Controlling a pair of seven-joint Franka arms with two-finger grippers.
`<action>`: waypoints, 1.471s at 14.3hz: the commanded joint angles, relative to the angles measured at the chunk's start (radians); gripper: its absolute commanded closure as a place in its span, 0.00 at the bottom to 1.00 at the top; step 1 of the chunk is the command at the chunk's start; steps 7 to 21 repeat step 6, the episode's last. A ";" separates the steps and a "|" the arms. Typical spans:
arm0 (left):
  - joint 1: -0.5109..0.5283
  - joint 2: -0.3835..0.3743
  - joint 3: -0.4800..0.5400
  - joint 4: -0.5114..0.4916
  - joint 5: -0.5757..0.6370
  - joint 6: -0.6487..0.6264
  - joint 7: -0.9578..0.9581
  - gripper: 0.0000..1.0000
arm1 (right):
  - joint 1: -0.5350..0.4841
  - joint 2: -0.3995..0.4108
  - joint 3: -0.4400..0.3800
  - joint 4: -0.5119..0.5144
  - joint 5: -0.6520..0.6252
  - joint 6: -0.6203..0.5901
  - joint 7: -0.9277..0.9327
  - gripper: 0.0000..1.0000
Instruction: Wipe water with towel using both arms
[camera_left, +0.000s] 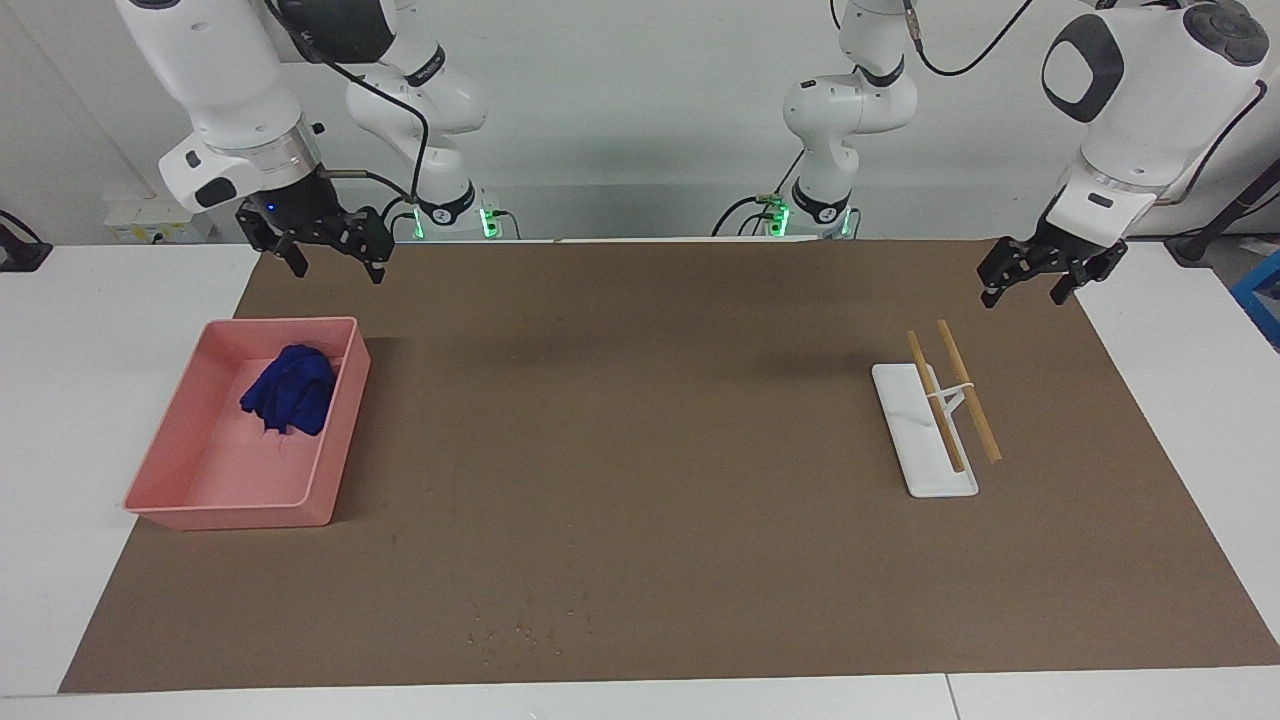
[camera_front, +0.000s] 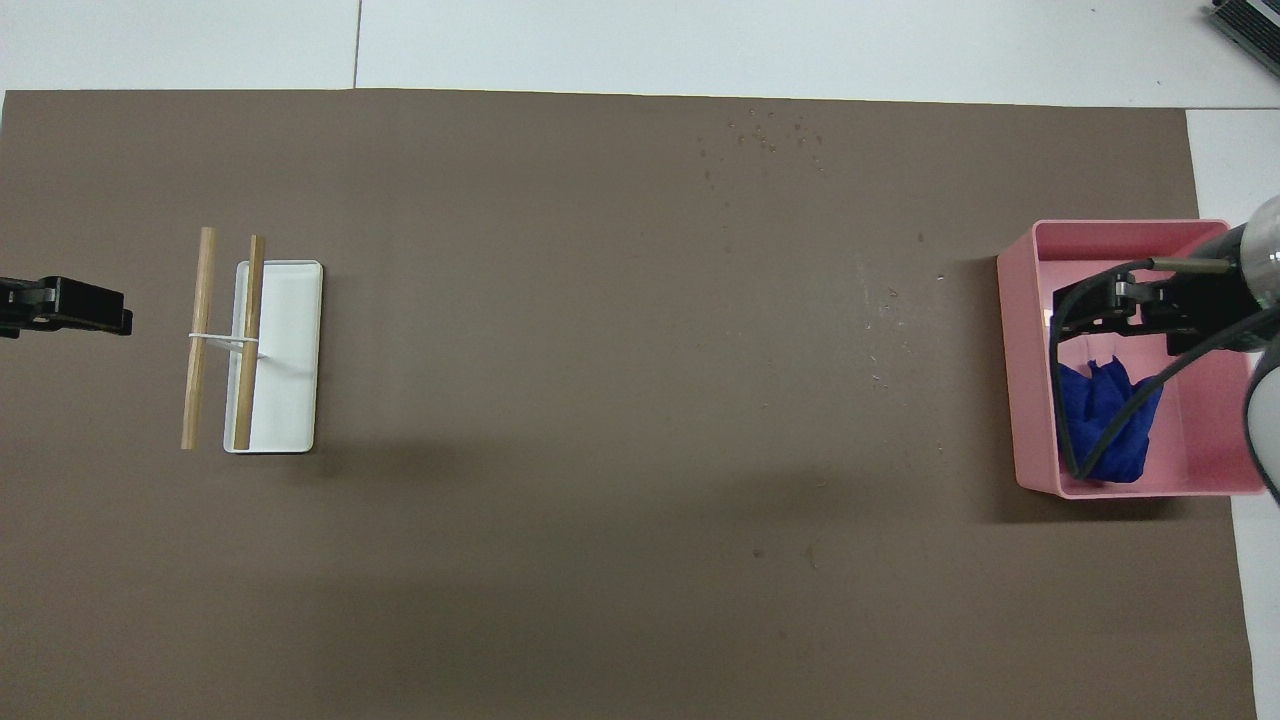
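The blue towel (camera_left: 290, 392) (camera_front: 1105, 420) lies bunched in the pink tray (camera_left: 240, 515) (camera_front: 1025, 400) at the right arm's end of the table. My right gripper (camera_left: 335, 265) (camera_front: 1115, 305) hangs open well above the tray and touches nothing. The water (camera_left: 520, 630) (camera_front: 765, 135) is a scatter of tiny specks on the brown mat (camera_left: 640, 450), at the mat's edge farthest from the robots. My left gripper (camera_left: 1028, 290) (camera_front: 65, 305) waits open in the air over the mat's left-arm end, holding nothing.
A white tray (camera_left: 925, 470) (camera_front: 290, 360) lies toward the left arm's end. Two wooden sticks (camera_left: 950, 400) (camera_front: 200, 340) are held up above it by a white support. White table surface borders the mat.
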 joint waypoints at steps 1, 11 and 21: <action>-0.005 -0.025 0.006 -0.021 -0.009 0.016 -0.011 0.00 | -0.001 -0.013 0.004 -0.007 -0.015 -0.006 -0.003 0.00; -0.003 -0.025 0.006 -0.023 -0.009 0.017 -0.009 0.00 | 0.000 -0.016 0.004 -0.015 -0.015 -0.002 0.004 0.00; -0.003 -0.025 0.006 -0.023 -0.009 0.017 -0.009 0.00 | 0.000 -0.016 0.004 -0.015 -0.015 -0.002 0.004 0.00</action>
